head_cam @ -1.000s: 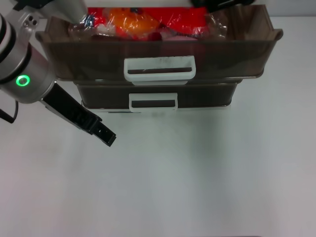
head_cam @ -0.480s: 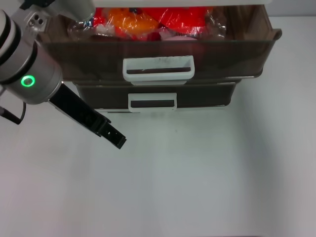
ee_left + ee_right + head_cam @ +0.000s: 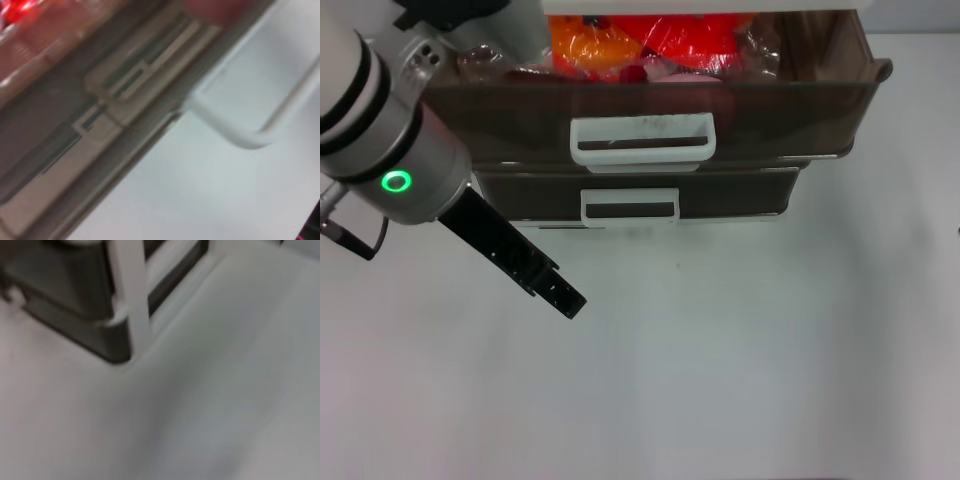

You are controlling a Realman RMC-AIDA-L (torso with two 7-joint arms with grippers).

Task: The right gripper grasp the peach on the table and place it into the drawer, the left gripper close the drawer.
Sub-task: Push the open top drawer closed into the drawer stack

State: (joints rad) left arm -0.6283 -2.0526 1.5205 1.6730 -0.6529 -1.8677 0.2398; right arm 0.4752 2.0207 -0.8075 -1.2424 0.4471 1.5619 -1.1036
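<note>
- You can see the left gripper [image 3: 563,298] over the table [image 3: 740,380], in front of the drawer [image 3: 800,110] and off to the left of its wide white handle [image 3: 643,139]; its black fingers are open, though no gap shows at the tip from here.
- Compared with a second ago, it has slid forward and toward the middle, away from the left end of the drawer front, and the wrist with the green ring [image 3: 395,182] has swung in with it.
- The drawer stands pulled out, with red and orange packets [image 3: 620,40] in it. You may take the pale pink patch among them, just behind the handle, for the peach [image 3: 670,72], but it is too hidden to be sure; no peach lies on the table.
- The right gripper is out of the head view, where a second ago a dark shape sat over the back right of the drawer.
- My reading: the placing is done, and the left arm is lining up to push the drawer front shut.
- Nothing touches the drawer yet.
</note>
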